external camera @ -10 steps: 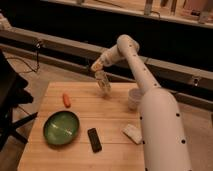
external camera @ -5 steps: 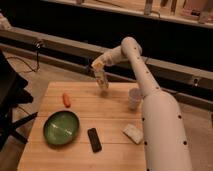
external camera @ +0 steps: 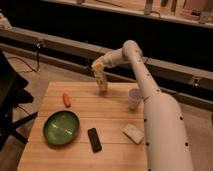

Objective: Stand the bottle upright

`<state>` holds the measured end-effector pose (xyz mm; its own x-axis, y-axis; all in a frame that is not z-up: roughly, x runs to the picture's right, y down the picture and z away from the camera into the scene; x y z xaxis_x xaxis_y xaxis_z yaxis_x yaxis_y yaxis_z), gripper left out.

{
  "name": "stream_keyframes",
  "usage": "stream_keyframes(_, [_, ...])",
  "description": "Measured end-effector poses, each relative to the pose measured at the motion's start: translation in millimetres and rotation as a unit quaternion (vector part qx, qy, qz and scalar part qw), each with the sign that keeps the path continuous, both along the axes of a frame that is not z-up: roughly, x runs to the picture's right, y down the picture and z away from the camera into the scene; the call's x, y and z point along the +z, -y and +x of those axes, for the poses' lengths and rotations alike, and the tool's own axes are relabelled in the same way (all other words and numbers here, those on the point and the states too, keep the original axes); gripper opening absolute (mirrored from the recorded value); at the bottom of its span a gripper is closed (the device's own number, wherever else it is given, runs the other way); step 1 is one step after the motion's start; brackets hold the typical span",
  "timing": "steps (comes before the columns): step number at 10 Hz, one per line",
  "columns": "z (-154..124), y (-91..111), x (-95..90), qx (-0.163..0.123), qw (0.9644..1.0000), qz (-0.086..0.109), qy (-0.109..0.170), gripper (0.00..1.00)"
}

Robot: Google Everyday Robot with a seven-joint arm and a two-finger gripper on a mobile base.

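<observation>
While the claw [external camera: 98, 67] sits clamped on the top of the bottle [external camera: 102, 81], that item stands near-vertical at the far edge of the tabletop [external camera: 112, 150], base at or just above the wood. Advice: confirm the base rests flat, part fingers slowly, lift straight up; cup [external camera: 134, 98] well clear.
</observation>
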<state>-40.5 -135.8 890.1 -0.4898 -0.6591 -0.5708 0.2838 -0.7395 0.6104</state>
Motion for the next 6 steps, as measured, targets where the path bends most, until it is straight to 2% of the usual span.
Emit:
stream_keyframes(3, [4.3, -3.5, 2.7, 0.014, 0.9999, 0.002, 0.005, 0.66])
stream_keyframes(4, [2.7, -4.2, 2.8, 0.016, 0.9999, 0.003, 0.006, 0.67])
stream_keyframes(5, [3.2, -4.3, 3.6, 0.016, 0.9998, 0.001, 0.006, 0.64])
stream_keyframes(6, [0.8, -4.1, 4.7, 0.007, 1.0, -0.004, -0.003, 0.54])
